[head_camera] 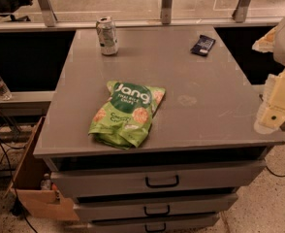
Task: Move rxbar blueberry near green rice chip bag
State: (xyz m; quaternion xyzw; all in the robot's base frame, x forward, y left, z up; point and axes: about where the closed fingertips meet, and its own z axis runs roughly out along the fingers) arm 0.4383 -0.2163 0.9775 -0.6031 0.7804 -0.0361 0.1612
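Rxbar blueberry (203, 45) lies flat near the far right corner of the grey worktop (205, 115), a small dark navy bar with nothing touching it. Its long axis runs on a slant, from the near-left end up toward the far-right end as seen in the camera view.

The gripper (274, 108), a cream-coloured piece, hangs off the right-hand edge of the worktop, beside the front corner and not over the surface. The jaws are wide apart. From there the bar sits farther back and inward across the surface, well apart from the jaws. There is only the one arm, so I'd guess the reach has to run toward the far edge, with the wrist turned to close across the bar's narrow width.

The green rice chip bag (128, 113) lies crinkled toward the front, left of centre, well apart from the bar. The bar would have to travel forward and leftward to end up beside it.

By count: one bar, one bag, and one silver can (107, 35) standing upright near the far left corner. Below the worktop are three drawers (162, 181).
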